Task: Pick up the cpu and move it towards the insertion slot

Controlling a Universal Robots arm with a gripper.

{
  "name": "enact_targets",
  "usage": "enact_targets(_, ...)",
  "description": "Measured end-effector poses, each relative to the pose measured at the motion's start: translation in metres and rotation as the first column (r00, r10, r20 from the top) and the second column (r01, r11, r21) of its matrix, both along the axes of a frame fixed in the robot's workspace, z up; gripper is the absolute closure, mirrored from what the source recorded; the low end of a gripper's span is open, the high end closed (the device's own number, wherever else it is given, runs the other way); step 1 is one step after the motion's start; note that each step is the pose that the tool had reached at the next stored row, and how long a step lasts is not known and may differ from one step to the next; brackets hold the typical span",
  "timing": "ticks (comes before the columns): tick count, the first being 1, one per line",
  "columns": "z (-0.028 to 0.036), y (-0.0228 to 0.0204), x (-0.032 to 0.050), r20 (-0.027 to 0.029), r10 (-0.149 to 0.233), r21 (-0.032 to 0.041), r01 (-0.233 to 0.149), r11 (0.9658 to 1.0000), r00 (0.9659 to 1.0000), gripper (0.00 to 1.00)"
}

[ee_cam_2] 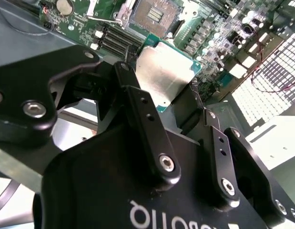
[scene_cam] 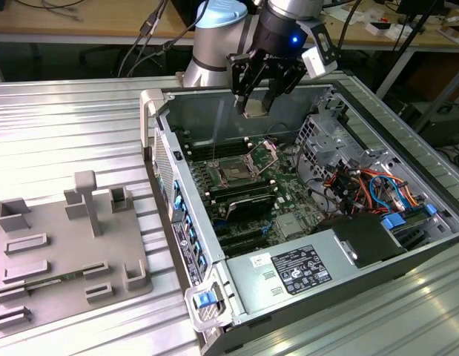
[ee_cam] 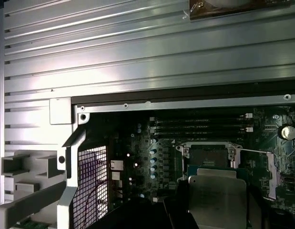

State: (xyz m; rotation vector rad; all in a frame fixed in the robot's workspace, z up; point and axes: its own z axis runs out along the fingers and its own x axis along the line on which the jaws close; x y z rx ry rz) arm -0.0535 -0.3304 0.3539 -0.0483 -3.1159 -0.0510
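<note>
The open computer case [scene_cam: 303, 222] sits on the ribbed metal table [scene_cam: 66, 133], a grey tray [scene_cam: 58, 252] beside it. Above the case, the gripper [scene_cam: 257, 100] clamps the cpu [ee_cam_2: 166, 76], hovering over the insertion slot [scene_cam: 236, 172] inside.

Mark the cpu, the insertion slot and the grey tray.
cpu [ee_cam_2: 168, 71], second wrist view, middle of its silver top.
insertion slot [scene_cam: 235, 173], exterior view, dark centre of the socket.
grey tray [scene_cam: 62, 241], exterior view, bare flat surface.

Pale silver cpu [ee_cam_2: 168, 76] with green edge, black hand [ee_cam_2: 178, 102], green board [scene_cam: 288, 200], grey tray [scene_cam: 58, 252], ribbed silver table [scene_cam: 66, 126].
</note>
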Motion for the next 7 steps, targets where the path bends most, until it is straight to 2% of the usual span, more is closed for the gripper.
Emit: enact_targets(7, 0.0, 0.0, 0.0, 0.0001, 0.0, 0.0, 0.0, 1.0, 1.0, 0.45)
